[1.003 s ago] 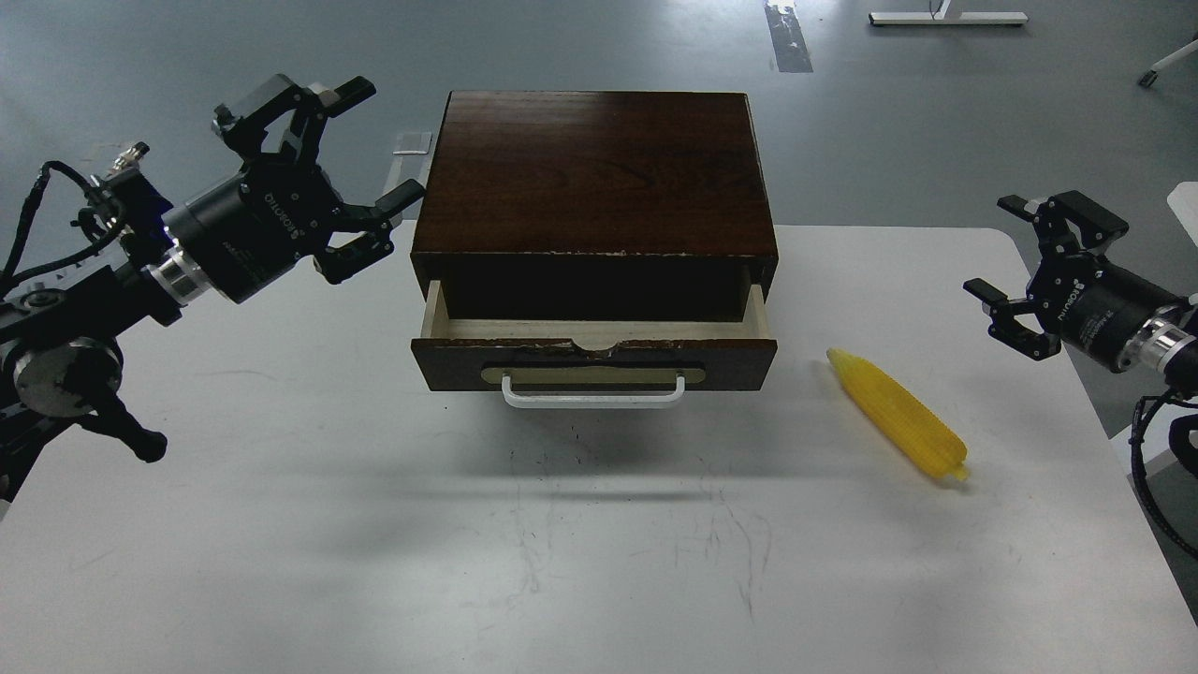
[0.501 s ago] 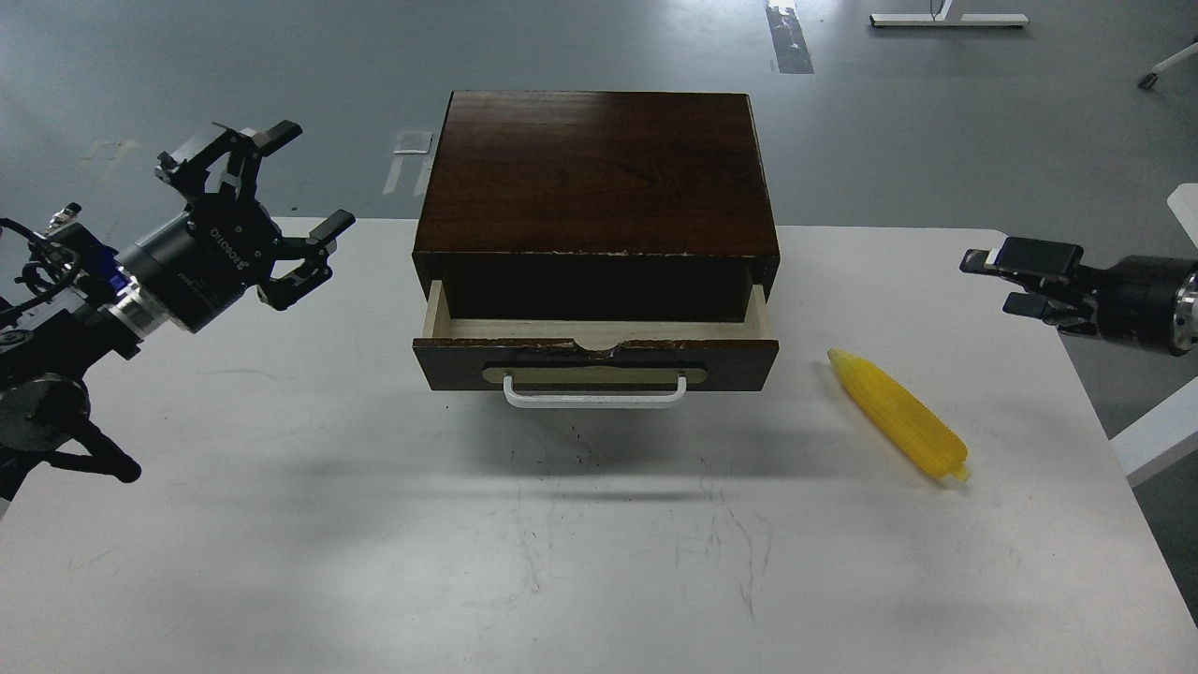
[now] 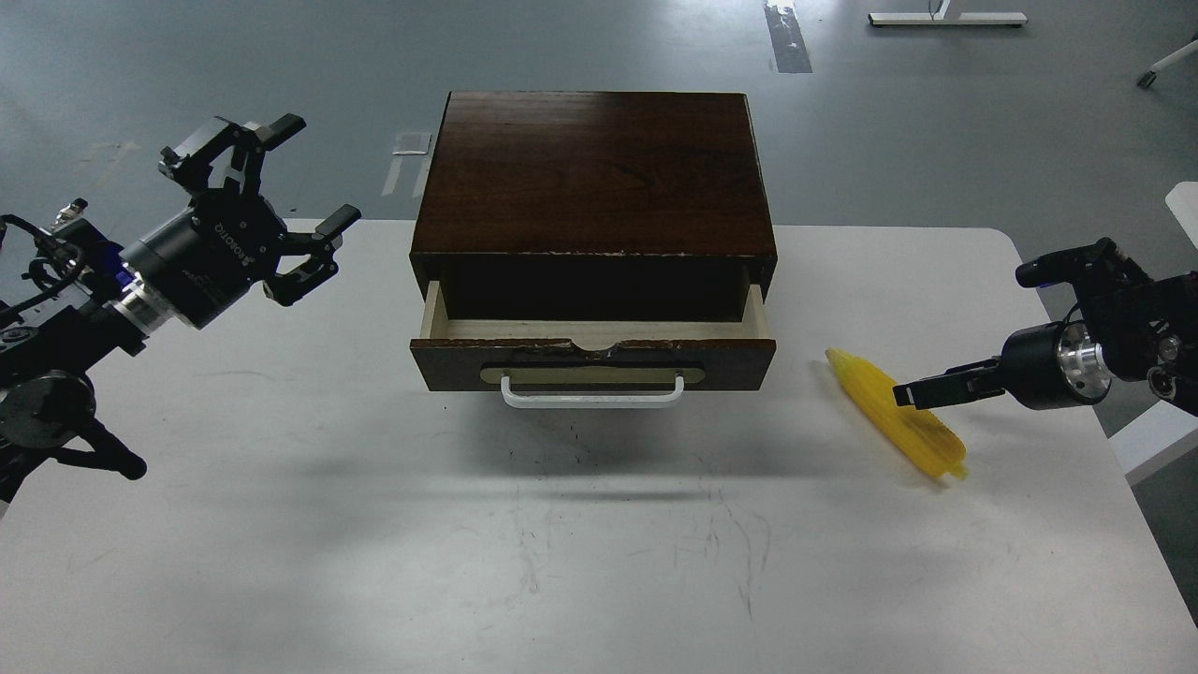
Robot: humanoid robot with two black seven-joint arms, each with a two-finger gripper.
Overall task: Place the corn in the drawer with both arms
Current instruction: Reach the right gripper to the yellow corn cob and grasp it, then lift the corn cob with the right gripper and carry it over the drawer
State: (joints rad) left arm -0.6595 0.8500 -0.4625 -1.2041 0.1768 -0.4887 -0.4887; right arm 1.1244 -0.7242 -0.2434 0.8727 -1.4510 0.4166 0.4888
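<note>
Judging by its glossy, ribbed, plastic look, the corn (image 3: 897, 414) is likely light, stiff and somewhat slippery, so it is best taken across its thicker middle rather than at the tapered tip; it lies on the white table (image 3: 599, 562) just right of the part-open drawer (image 3: 595, 341). One corn, one drawer and two grippers are counted: the left gripper (image 3: 265, 211) is held spread open, empty, left of the box, while the right gripper (image 3: 945, 386) is seen edge-on over the corn, so whether it is open cannot be told.
</note>
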